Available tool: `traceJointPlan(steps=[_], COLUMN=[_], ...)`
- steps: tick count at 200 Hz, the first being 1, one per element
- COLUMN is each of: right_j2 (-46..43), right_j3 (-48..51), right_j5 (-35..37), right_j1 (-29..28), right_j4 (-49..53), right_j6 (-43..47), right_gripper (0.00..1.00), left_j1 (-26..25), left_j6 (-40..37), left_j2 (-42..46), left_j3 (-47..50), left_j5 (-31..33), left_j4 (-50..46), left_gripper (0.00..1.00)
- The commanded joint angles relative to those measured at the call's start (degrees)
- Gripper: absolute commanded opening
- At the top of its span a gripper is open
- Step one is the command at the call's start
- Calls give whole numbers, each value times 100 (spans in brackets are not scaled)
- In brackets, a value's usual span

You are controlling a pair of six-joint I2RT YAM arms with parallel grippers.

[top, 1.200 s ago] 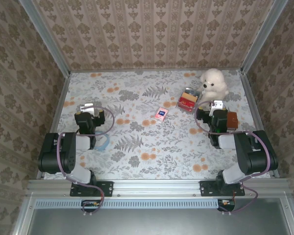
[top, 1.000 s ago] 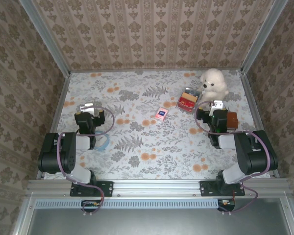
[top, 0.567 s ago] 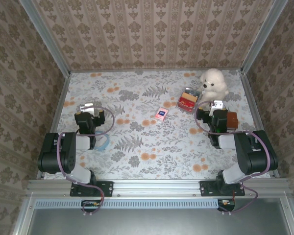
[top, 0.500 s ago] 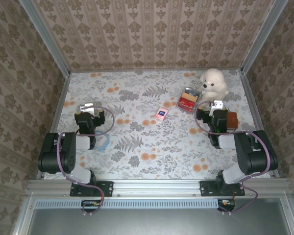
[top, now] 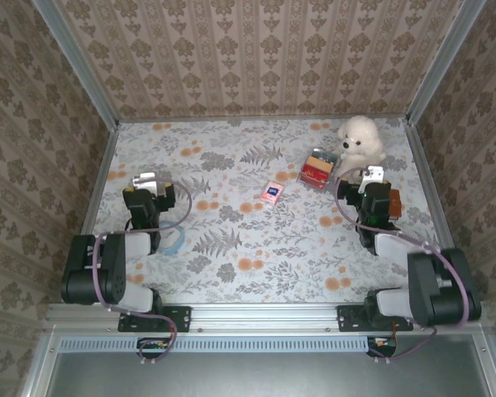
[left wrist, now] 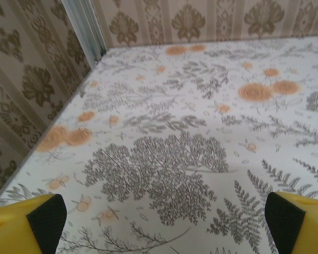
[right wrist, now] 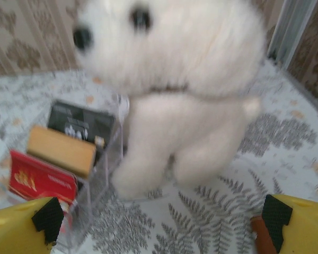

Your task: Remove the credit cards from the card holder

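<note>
- The clear card holder [right wrist: 100, 180] stands just left of the white plush toy [right wrist: 175, 79], with a red card [right wrist: 41, 177], a tan card [right wrist: 61, 151] and a black card [right wrist: 80, 124] upright inside.
- A pink card [top: 271, 192] lies flat, farther left of the toy.
- The right gripper [right wrist: 156, 219] is near the toy, fingers spread and empty.
- The left gripper [left wrist: 161, 217] is well apart from the toy, fingers spread.

— What is seen next to the plush toy [top: 360, 141]?
— A clear card holder [top: 318, 171] is set just beside it, to its left, with cards stood inside, one of them red.
— And further off?
— A pink-and-blue card [top: 271, 192] is laid flat further left of the toy. The right gripper [top: 371, 175] is seen just in front of the toy, and the left gripper [top: 143, 179] well apart from it, far left.
</note>
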State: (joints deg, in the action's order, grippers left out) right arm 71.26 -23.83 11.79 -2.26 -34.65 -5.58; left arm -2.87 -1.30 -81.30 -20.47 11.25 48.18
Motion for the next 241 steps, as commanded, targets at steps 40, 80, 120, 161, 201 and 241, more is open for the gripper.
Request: traceJointPlan(steps=[40,80,120,161,201,241], right_j2=[-1393,-1286,-555,611,2049,3083], right_j3=[-1573,-1869,-2115,-2543,-3742,-4628], right_j5=[1624,1386,354,-1041,-998,-350], right_j1=[41,100,824,1868,2324,2327], right_j4=[4800,5356,5692,5604,6279,6812], right_j6=[-2123,-2253,-2884,-2904,-2731,-2603], right_gripper=[100,100,100,90,81,80], left_j1=[-143,-143,-144,-150,-153,-158], left_j6=[247,608,718,753,746,762], left_j2=[576,953,1216,1309,1280,1247], left_j3=[-691,-826,-722,-722,-715,-665], left_j5=[244,344,317,338,231,362], left_j4=[-1893,-2485,-2460,-2559,-2533,-2480], left_gripper=[100,100,100,100,100,100])
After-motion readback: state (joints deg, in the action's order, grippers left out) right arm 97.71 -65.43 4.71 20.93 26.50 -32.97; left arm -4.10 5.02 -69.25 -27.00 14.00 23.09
